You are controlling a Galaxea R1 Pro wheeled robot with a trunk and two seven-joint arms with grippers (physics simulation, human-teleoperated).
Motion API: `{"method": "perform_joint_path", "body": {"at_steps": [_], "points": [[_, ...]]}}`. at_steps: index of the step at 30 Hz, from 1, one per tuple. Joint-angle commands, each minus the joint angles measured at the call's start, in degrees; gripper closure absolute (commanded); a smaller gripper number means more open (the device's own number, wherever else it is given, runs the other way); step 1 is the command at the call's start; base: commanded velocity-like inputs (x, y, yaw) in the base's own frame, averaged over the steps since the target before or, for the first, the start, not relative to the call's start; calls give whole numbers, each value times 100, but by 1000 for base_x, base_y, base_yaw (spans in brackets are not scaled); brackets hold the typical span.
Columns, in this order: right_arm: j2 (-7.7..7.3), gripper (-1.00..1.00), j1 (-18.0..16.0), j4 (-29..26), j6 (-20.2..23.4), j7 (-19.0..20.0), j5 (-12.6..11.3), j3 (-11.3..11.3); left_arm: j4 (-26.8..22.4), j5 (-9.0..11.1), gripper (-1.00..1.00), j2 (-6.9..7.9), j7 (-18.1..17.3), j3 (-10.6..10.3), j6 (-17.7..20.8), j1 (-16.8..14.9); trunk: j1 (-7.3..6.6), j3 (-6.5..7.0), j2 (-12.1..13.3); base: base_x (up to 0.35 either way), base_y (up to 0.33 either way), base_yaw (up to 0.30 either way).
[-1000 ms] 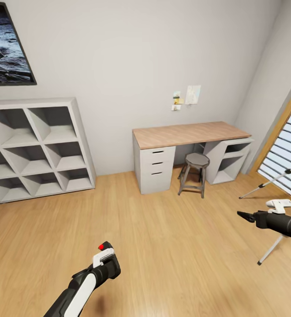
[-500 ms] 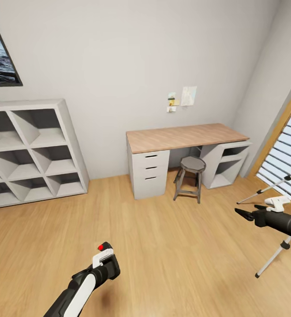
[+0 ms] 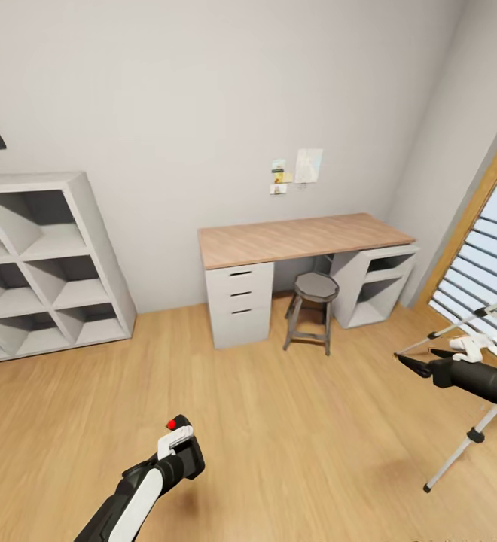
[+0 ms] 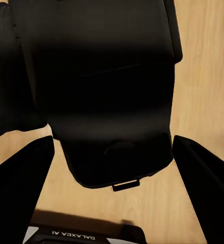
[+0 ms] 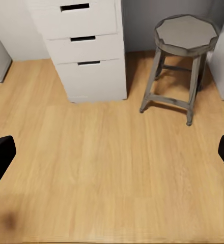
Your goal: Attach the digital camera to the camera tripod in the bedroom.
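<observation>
Left wrist view: left gripper [image 4: 112, 152] jaws clench the rigid, compact digital camera [image 4: 99, 86]. Right gripper [image 3: 410, 363] jaws look spread, empty. Spindly, tippable camera tripod [image 3: 471, 357] stands at three o'clock; steady its head.

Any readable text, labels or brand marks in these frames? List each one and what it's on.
"GALAXEA AI": white letters, seen upside down, on the black housing behind the left tool, which holds the digital camera.
Papers pinned on the wall above the desk: too small to read.
Nothing else readable.

Grey stool [image 5: 186, 35] beside drawer unit [image 5: 84, 48]
</observation>
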Motion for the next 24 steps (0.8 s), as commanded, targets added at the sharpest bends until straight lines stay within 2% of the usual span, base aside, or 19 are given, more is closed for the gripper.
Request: {"method": "perform_joint_path", "body": {"at_steps": [1, 11, 24], "points": [[1, -100, -7, -2, 106, 34, 40, -3, -11, 54, 100, 4, 53, -5, 14, -3, 2, -8, -6, 36, -321, -209], [2, -100, -7, -2, 403, 6, 81, -6, -12, 54, 100, 6, 53, 15, 13, -6, 2, -8, -6, 16, -327, -241], [2, -100, -7, -2, 412, -9, 87, -6, 25, 57, 100, 14, 68, 28, 13, -3, 2, -8, -6, 13, -331, -265]]}}
